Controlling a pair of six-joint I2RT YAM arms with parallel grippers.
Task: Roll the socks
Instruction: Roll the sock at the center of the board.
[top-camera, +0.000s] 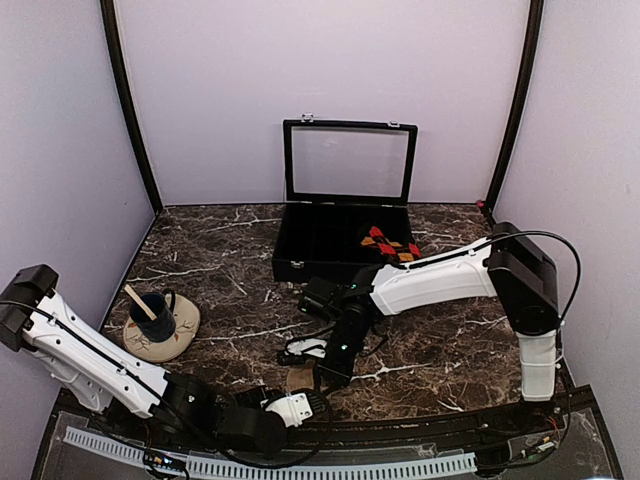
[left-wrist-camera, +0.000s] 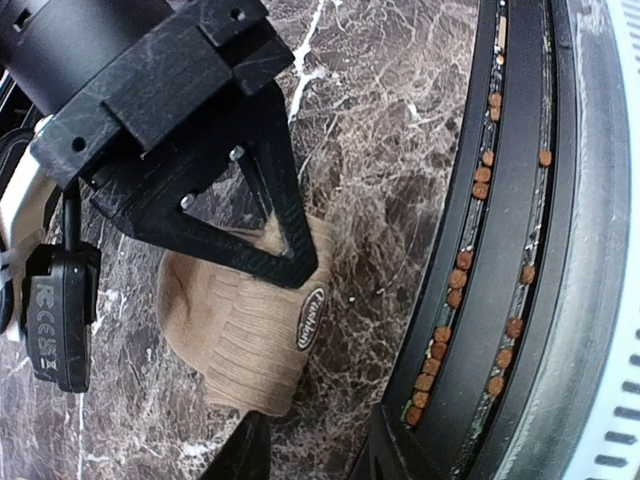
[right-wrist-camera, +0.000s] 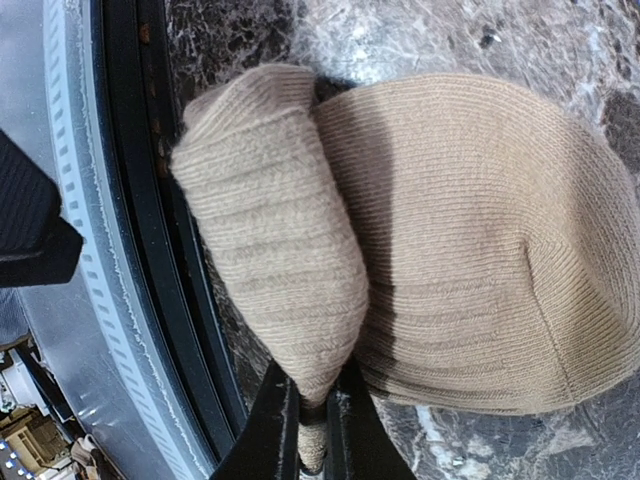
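- The tan sock (top-camera: 299, 378) lies at the near edge of the marble table (top-camera: 220, 270). It is just beside the black rail (left-wrist-camera: 520, 250) that runs along that edge, so there is little room on that side.
- The sock's flat, rounded body spreads away from the rail. A folded, ribbed part sits on the rail side.
- The argyle sock (top-camera: 390, 245) rests in the right-hand part of the black case (top-camera: 300, 265) at the back of the table, well apart from the tan one. The case's lid (top-camera: 348, 160) stands upright.
- The right arm (top-camera: 430, 280) reaches in from the right edge and crosses the ground between the case front and the tan sock.
- To its left, bare marble runs as far as a dark mug (top-camera: 155, 312) with a stick (top-camera: 138, 300) in it. The mug stands on a round saucer (top-camera: 185, 325) near the left edge.
- The left arm (top-camera: 90, 360) lies low along the near edge, with its wrist next to the tan sock.
- The right jaws are almost closed. Their fingers (right-wrist-camera: 275, 430) pinch the ribbed fold of the tan sock, which rises over the flat body.
- The left jaws stand moderately apart and hold nothing, and bare table shows between the two fingers (left-wrist-camera: 245, 450).
- One of those fingers is just short of the sock's end. It may be touching the fabric, but the left wrist view cuts it off too low to say.
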